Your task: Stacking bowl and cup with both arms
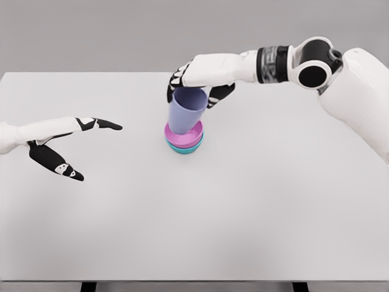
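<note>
A lilac cup (185, 110) stands tilted in a pink bowl (184, 137), which is nested in a teal bowl (183, 148) near the table's middle. My right hand (193, 88) reaches in from the right and grips the cup's rim from above, fingers curled around it. My left hand (85, 149) hovers over the table at the left, well apart from the stack, fingers spread and holding nothing.
The white table (243, 207) fills most of the view. Its front edge runs along the bottom, with dark legs showing below. A grey wall lies behind.
</note>
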`<control>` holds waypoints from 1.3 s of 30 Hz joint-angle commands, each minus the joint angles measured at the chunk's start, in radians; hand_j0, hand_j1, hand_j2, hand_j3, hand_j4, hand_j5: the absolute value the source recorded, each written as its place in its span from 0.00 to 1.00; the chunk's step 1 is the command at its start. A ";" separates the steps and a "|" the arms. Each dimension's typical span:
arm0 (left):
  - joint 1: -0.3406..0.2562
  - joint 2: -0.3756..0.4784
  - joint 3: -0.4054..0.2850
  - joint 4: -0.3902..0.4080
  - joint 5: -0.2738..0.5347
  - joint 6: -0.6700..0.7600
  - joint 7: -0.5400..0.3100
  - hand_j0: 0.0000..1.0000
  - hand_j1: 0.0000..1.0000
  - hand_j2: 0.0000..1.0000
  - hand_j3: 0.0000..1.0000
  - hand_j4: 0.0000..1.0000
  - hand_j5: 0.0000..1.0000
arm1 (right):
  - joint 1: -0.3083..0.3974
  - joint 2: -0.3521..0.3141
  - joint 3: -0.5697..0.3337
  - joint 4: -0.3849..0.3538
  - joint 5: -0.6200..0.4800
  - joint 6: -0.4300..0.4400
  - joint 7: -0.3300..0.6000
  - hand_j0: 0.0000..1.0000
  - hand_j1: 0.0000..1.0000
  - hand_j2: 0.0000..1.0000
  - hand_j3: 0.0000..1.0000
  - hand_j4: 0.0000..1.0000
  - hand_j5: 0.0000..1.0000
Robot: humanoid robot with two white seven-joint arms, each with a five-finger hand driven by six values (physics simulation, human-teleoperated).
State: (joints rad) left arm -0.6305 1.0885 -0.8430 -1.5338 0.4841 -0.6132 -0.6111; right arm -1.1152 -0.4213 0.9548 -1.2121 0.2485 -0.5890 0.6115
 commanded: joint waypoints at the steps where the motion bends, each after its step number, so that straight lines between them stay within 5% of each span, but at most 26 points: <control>1: 0.000 0.001 0.001 0.000 0.008 0.002 0.000 1.00 1.00 1.00 1.00 1.00 1.00 | 0.000 0.019 0.005 0.031 -0.005 0.003 -0.001 0.59 0.59 0.59 0.59 0.59 0.59; 14: 0.000 0.001 0.001 0.000 0.008 0.002 0.000 1.00 1.00 1.00 1.00 1.00 1.00 | 0.002 0.042 0.028 0.085 0.008 0.000 -0.001 0.59 0.59 0.59 0.59 0.59 0.59; 16: 0.000 0.001 0.001 0.000 0.008 0.002 0.000 1.00 1.00 1.00 1.00 1.00 1.00 | 0.002 0.042 0.028 0.080 0.008 0.000 -0.001 0.70 0.70 0.70 0.70 0.70 0.70; 17: 0.000 0.001 0.001 0.000 0.008 0.002 0.000 1.00 1.00 1.00 1.00 1.00 1.00 | 0.000 0.041 0.032 0.074 0.025 -0.009 -0.001 0.98 0.98 0.98 0.98 0.98 0.98; 24: 0.000 0.001 0.001 0.000 0.008 0.002 0.000 1.00 1.00 1.00 1.00 1.00 1.00 | -0.003 0.024 0.019 0.026 0.038 -0.012 -0.001 1.00 1.00 1.00 1.00 1.00 1.00; 26: 0.000 0.001 0.001 0.000 0.008 0.002 0.000 1.00 1.00 1.00 1.00 1.00 1.00 | -0.006 -0.011 0.015 -0.001 0.031 -0.012 -0.001 1.00 1.00 1.00 1.00 1.00 1.00; 28: 0.000 0.001 0.001 0.000 0.008 0.002 0.000 1.00 1.00 1.00 1.00 1.00 1.00 | 0.012 -0.105 -0.166 -0.026 0.022 -0.022 -0.001 1.00 1.00 1.00 1.00 1.00 1.00; 32: 0.000 0.001 0.001 0.000 0.008 0.002 0.000 1.00 1.00 1.00 1.00 1.00 1.00 | 0.115 -0.303 -0.298 0.046 0.009 -0.022 -0.001 1.00 1.00 1.00 1.00 1.00 1.00; 36: 0.000 0.001 0.001 0.000 0.008 0.002 0.000 1.00 1.00 1.00 1.00 1.00 1.00 | 0.244 -0.340 -0.295 0.144 0.014 -0.022 -0.001 1.00 1.00 1.00 1.00 1.00 1.00; 39: 0.000 0.001 -0.001 0.000 0.008 0.002 0.000 1.00 1.00 1.00 1.00 1.00 1.00 | 0.258 -0.340 -0.294 0.146 0.015 -0.022 -0.001 1.00 1.00 1.00 1.00 1.00 1.00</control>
State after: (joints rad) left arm -0.6305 1.0883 -0.8439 -1.5340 0.4840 -0.6133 -0.6111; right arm -0.8514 -0.7462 0.6686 -1.0828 0.2715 -0.6141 0.6115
